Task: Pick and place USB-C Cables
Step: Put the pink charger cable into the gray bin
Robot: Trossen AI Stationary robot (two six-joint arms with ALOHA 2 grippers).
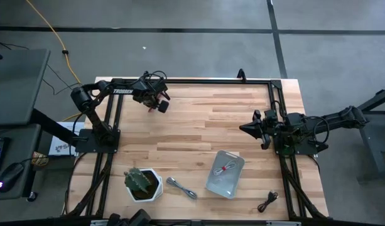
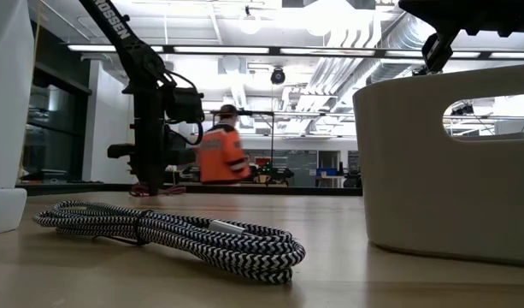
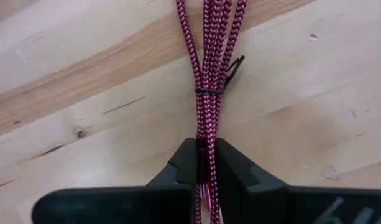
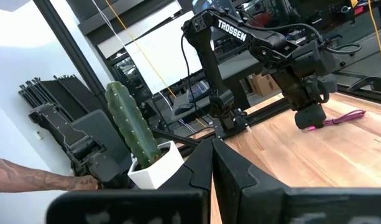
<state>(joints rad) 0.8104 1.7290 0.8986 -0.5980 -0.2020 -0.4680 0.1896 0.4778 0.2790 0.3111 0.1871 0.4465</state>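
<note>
A maroon USB-C cable [image 3: 209,56], bundled by a thin black tie [image 3: 209,91], lies on the wood near the table's far left corner, and my left gripper [image 1: 159,105] stands on it, shut. It also shows as the maroon cable [image 4: 347,116] in the right wrist view. A whitish-and-red cable [image 1: 227,167] lies in a grey tray [image 1: 215,183]. A silver-grey braided cable [image 1: 181,188] and a black cable [image 1: 267,202] lie near the front edge. My right gripper [image 1: 245,128] hangs shut above the table's right side, holding nothing. My left gripper pinches the maroon cable's strands [image 3: 206,134] between its two fingers, a short way from the black tie. The fingers come from above, pointing steeply down, and close across the bundle. The cable lies on the table and runs straight away from the fingers.
A white pot with a green cactus [image 1: 142,184] stands at the front left, close to the silver-grey cable [image 2: 176,235]. Black frame rails [image 1: 198,81] run along the far and side edges. A person in orange [image 2: 219,156] stands far back in the room.
</note>
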